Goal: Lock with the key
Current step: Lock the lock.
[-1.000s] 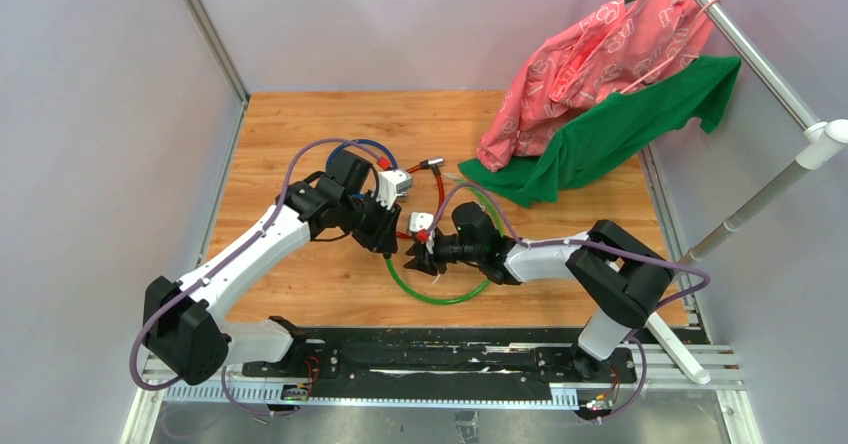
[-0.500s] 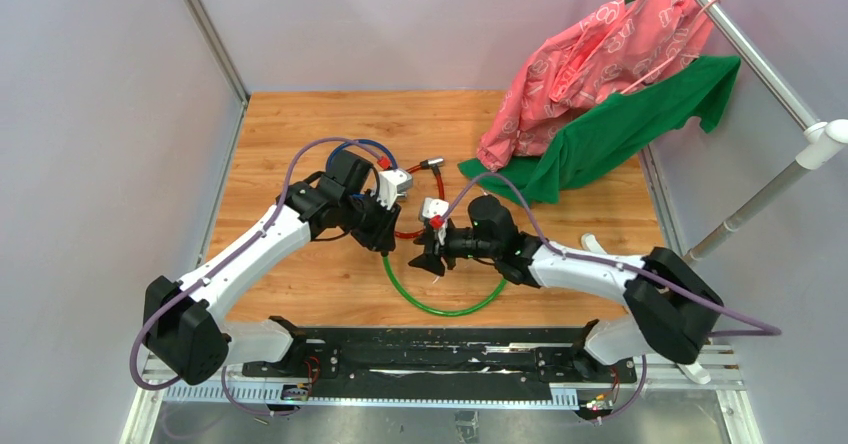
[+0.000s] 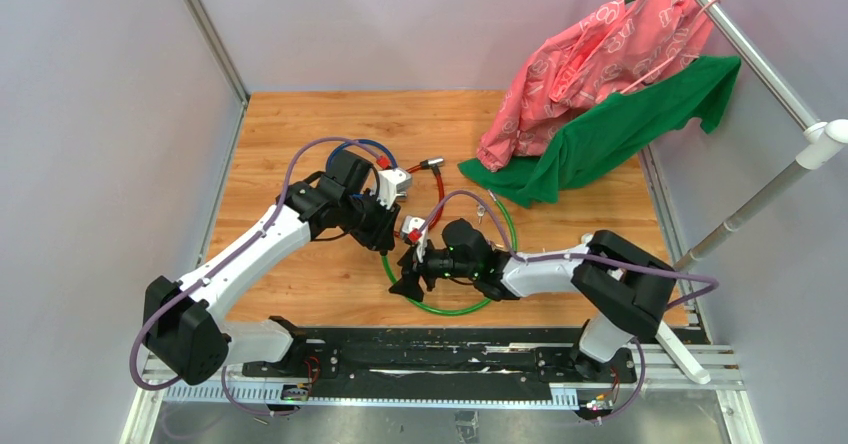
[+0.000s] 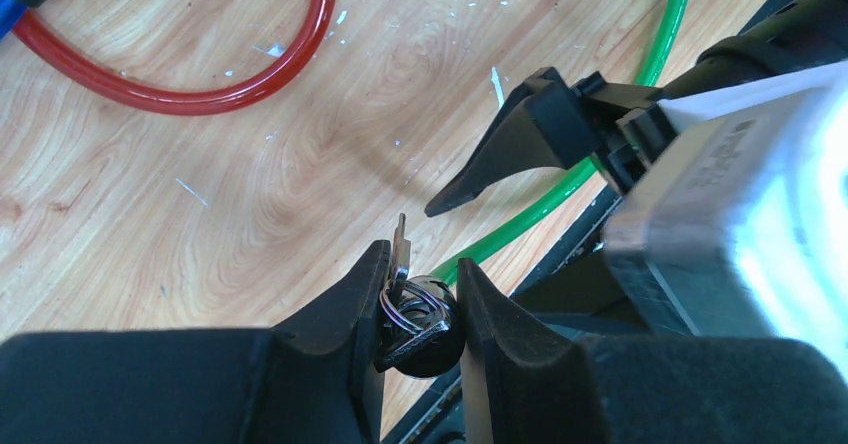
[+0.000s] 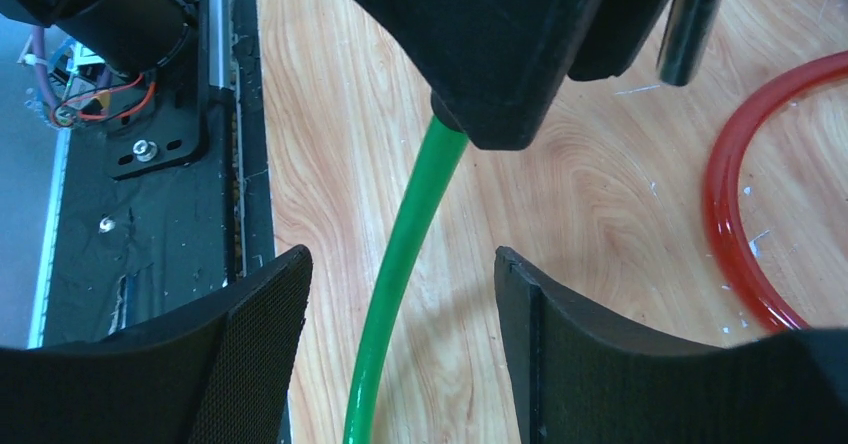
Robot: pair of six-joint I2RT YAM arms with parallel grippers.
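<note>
Left fingers (image 4: 335, 314) around lock head with silver metal key (image 4: 400, 252) in it

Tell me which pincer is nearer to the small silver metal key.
Left. The left pincer grips the lock head with the small silver metal key in it between its fingers; the right pincer stands open and apart, over the green cable loop.

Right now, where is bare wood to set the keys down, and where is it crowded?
Bare wood lies along the back wall, left of the pink cloth, and between the left arm and the black rail. Crowded at centre: blue cable, red cable, green cable and the right arm meet there.
</note>
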